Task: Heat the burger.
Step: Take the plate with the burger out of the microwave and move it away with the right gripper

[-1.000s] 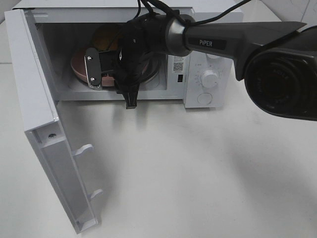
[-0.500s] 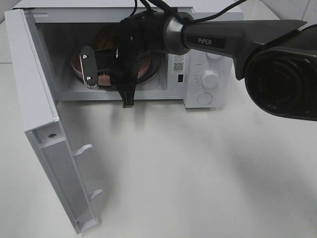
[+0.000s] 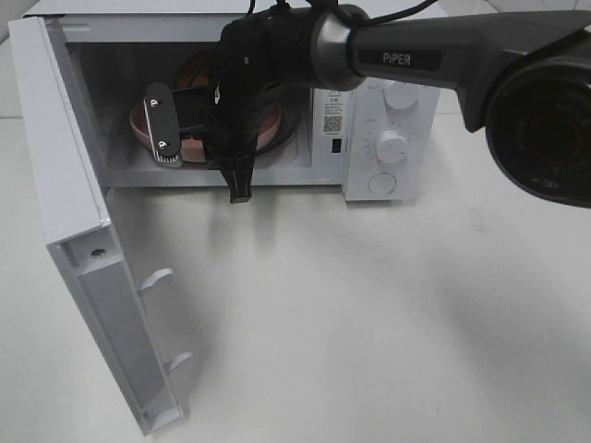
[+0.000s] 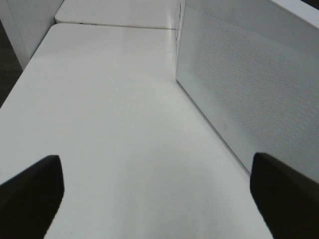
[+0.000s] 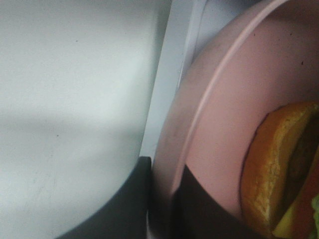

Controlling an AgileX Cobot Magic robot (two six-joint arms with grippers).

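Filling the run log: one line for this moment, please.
right gripper: shut on pink plate rim | burger: on plate, inside microwave | door: open

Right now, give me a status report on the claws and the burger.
Right claw shut on the pink plate rim, inside the microwave. Left claw open, empty, over the table. Burger on plate. Microwave door wide open.

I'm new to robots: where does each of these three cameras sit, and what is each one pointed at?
Exterior high: mounted above, looking down at the open microwave and table; the right arm reaches in.
Left wrist: on the left arm, facing along the table beside the microwave door; open left gripper fingertips show.
Right wrist: inside the microwave, close on the pink plate and burger; right gripper shut on the plate's rim.
Exterior and right wrist share the plate.
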